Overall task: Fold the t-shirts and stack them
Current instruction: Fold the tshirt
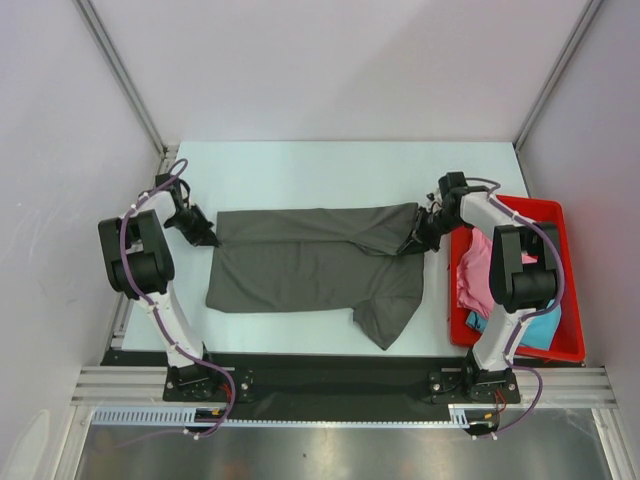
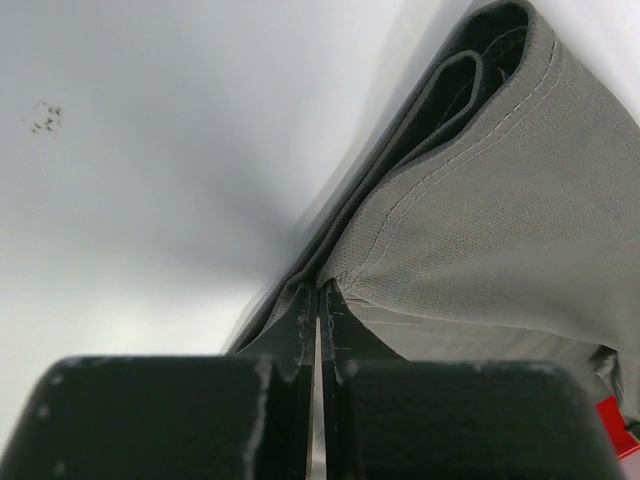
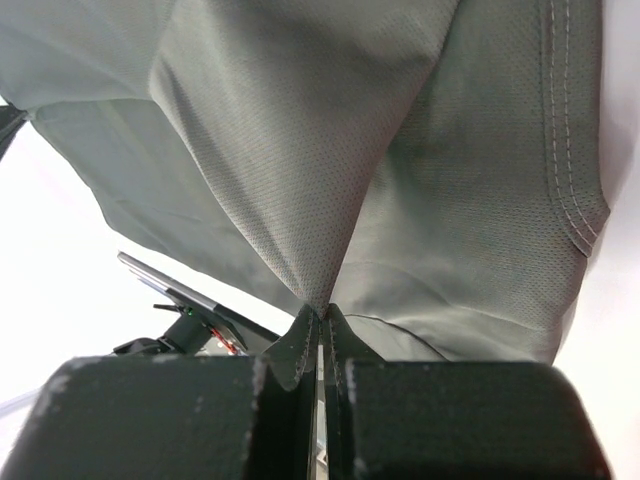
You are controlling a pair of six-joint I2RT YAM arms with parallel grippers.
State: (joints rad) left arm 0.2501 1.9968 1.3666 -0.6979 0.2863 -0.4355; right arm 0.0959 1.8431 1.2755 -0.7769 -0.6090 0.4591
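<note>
The plain charcoal-grey t-shirt point(image 1: 300, 265) contrasts with the red tray point(image 1: 530, 206), pink t-shirt point(image 1: 472, 275) and turquoise t-shirt point(image 1: 540, 325).

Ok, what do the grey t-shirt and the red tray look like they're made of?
The grey t-shirt: a matte knit, perhaps sports mesh, judging by its fine pinhole texture, stitched hem and loose folds. The red tray: probably hard plastic with a smooth finish, given its even colour and rigid rim.
</note>
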